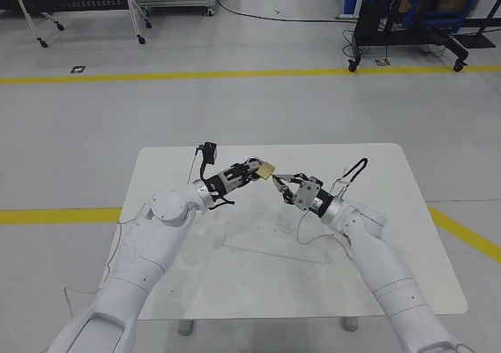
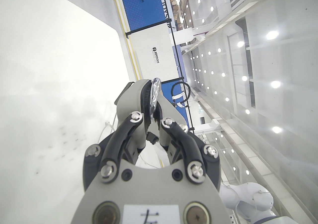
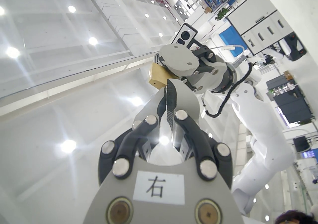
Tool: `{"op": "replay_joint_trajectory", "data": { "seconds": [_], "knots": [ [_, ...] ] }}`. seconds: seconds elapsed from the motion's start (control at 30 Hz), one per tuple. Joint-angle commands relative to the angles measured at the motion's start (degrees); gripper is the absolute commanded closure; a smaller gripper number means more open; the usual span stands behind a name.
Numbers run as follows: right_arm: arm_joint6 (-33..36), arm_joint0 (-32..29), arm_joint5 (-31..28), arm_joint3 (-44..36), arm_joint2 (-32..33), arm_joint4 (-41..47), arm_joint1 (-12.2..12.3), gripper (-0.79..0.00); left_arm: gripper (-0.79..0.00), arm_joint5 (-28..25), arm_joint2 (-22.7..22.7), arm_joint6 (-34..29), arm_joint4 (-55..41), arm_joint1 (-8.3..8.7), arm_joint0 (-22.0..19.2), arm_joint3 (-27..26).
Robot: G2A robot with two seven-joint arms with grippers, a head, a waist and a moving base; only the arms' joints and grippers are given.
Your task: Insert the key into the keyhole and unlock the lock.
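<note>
A brass padlock hangs in the air above the back middle of the white table, with my left gripper shut on it. In the left wrist view the silver shackle is pinched between the fingers of that gripper. My right gripper is shut just to the right of and below the lock. In the right wrist view its tip sits right under the padlock's brass body. A thin key pokes out between the pads, close to the lock's lower face. The keyhole is hidden.
A clear mat lies on the table under the arms. Yellow lines cross the floor around the table. Wheeled frames stand far behind it.
</note>
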Motion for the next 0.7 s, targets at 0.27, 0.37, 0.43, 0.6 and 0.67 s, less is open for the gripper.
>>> {"op": "replay_joint_trajectory", "data": {
  "seconds": [0.27, 0.37, 0.43, 0.6, 0.67],
  "knots": [
    [2.6, 1.8, 3.9, 2.9, -0.4, 2.6, 0.1, 0.0, 0.0, -2.6, -0.3, 2.0, 1.4, 0.11, 0.5, -0.7],
    [1.9, 1.9, 2.1, 2.7, -0.6, 1.3, 0.2, 0.0, 0.0, -2.5, -0.3, 2.0, 1.3, 0.11, 0.6, -0.8],
    [0.6, 1.7, -0.1, 1.8, -0.8, -0.6, 0.3, 0.0, 0.0, -2.2, -0.3, 1.7, 0.8, 0.1, 0.6, -0.8],
    [-3.0, 0.2, -6.2, -1.5, -1.3, -5.7, 0.5, -0.2, 0.0, 0.6, -0.8, -1.3, -4.9, -0.11, 0.4, -0.1],
    [-4.0, -0.6, -8.2, -3.1, -1.5, -7.7, 0.6, -0.283, 0.0, 1.6, -1.1, -2.3, -6.7, -0.17, 0.2, 0.3]
  ]
}}
